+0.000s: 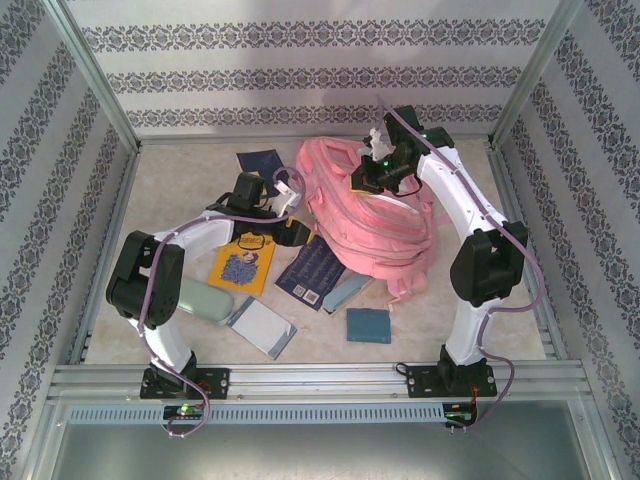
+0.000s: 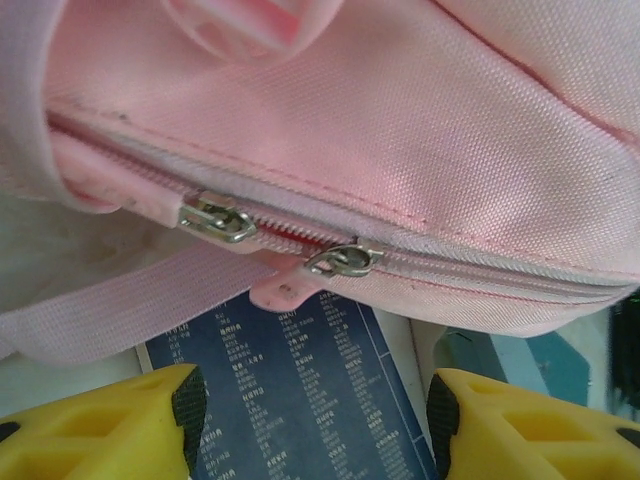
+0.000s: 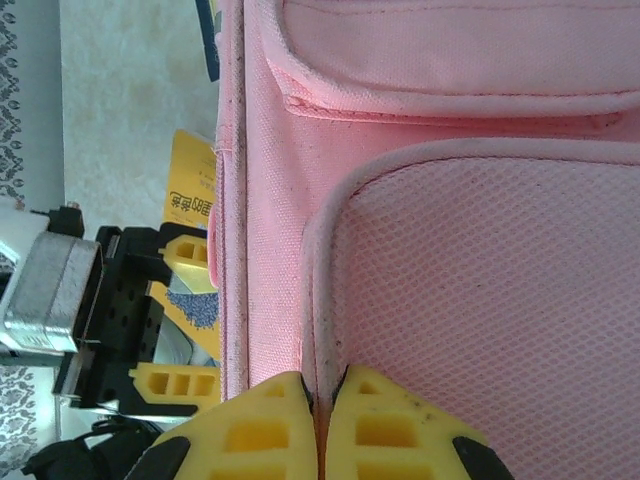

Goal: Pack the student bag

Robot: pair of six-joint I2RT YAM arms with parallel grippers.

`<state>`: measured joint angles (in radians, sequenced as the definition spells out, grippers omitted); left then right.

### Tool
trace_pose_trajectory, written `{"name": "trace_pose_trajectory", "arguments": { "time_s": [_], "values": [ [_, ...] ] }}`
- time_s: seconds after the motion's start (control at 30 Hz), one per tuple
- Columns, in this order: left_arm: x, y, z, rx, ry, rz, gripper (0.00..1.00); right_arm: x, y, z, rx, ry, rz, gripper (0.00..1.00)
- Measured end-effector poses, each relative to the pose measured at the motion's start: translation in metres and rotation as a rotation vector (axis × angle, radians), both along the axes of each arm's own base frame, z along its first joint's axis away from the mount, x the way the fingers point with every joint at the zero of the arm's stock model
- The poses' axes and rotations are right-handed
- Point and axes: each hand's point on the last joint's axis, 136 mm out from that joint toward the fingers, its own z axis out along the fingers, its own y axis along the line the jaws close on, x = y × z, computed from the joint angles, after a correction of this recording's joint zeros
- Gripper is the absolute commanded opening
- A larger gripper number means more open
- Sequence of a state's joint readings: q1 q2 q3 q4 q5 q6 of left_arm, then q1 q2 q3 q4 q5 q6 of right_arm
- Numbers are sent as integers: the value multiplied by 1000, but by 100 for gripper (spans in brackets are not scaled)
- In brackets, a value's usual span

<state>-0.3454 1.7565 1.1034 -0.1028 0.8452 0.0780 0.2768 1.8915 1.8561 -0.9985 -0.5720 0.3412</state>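
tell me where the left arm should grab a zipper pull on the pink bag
Probably the metal pull tab nearest the left end effector on the student bag. It lies flat along the zip, facing the open jaws, so come straight ahead over the blue book and pinch its loop.

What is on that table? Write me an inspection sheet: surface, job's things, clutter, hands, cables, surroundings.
Surface: beige marbled table, crowded in the middle.
Job's things: pink student bag lying mid-table; its zip shut but for a small gap between two sliders.
Clutter: yellow book, dark blue book, teal book, grey notebook, small blue book near the bag.
Hands: left hand open, facing the zip; right hand shut at the bag's piped seam.
Cables: purple cable along each arm.
Surroundings: patterned walls, metal frame.
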Motion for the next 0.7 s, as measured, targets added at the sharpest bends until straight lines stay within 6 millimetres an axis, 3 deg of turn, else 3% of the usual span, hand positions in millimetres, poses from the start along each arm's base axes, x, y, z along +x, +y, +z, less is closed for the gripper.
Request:
{"name": "trace_pose_trajectory", "arguments": {
  "time_s": [0.3, 0.53, 0.7],
  "values": [
    [5, -16, -13, 120, -151, -33, 59, -2, 2, -4, 22, 22, -7, 0],
    [16, -14, -35, 200, -183, -25, 47, -1, 4, -3, 33, 28, -17, 0],
    [29, -12, -33, 220, -237, 10, 42, -1, 5, -2, 42, 30, -18, 0]
  ]
}}
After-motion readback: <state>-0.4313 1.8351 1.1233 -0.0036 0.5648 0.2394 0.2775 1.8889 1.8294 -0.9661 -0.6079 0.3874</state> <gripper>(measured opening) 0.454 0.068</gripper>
